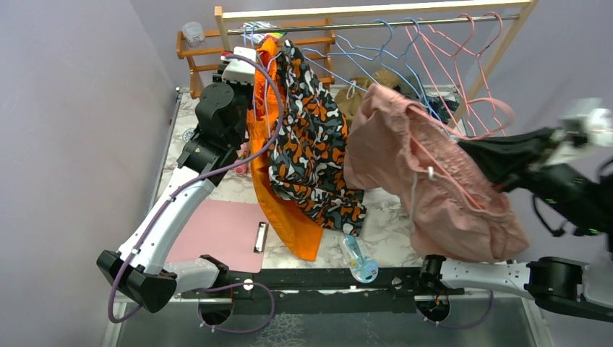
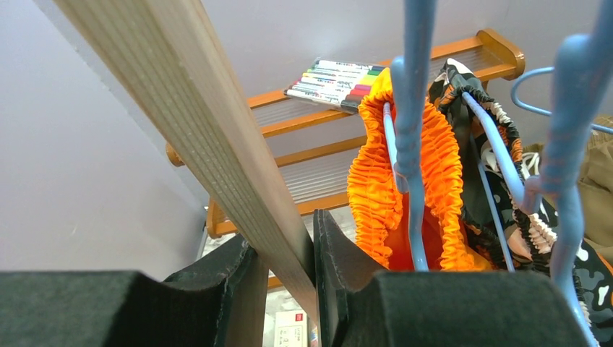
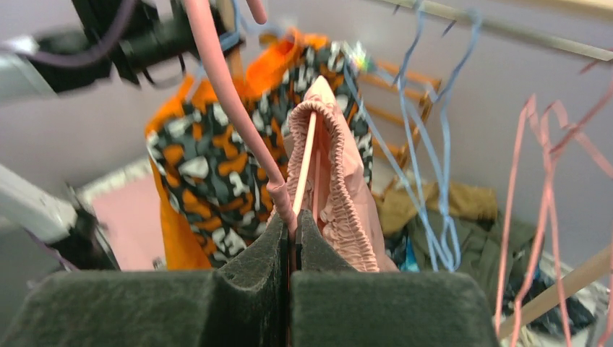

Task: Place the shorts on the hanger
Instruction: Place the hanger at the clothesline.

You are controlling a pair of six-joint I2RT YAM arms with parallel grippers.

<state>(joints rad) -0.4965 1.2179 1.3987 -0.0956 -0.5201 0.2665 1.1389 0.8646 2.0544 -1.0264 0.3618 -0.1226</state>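
The dusty-pink shorts [image 1: 434, 181] hang draped over the thin pink wire hanger [image 1: 452, 173], in the air right of centre. My right gripper [image 1: 473, 152] is shut on the hanger's wire. In the right wrist view the pink hanger [image 3: 238, 123] runs up from between the closed jaws of this gripper [image 3: 295, 231], and the shorts' gathered waistband [image 3: 340, 181] hangs just behind. My left gripper [image 1: 238, 72] is up at the rack's left end. It [image 2: 285, 249] is shut on the rack's wooden post [image 2: 195, 108].
A plain orange garment [image 1: 278, 181] and a camouflage garment [image 1: 314, 152] hang on light-blue hangers [image 2: 412, 108]. Spare pink hangers [image 1: 470, 65] hang on the rail's right part. An orange shelf [image 2: 434, 54] holds markers. A pink clipboard [image 1: 220, 231] lies at the front left.
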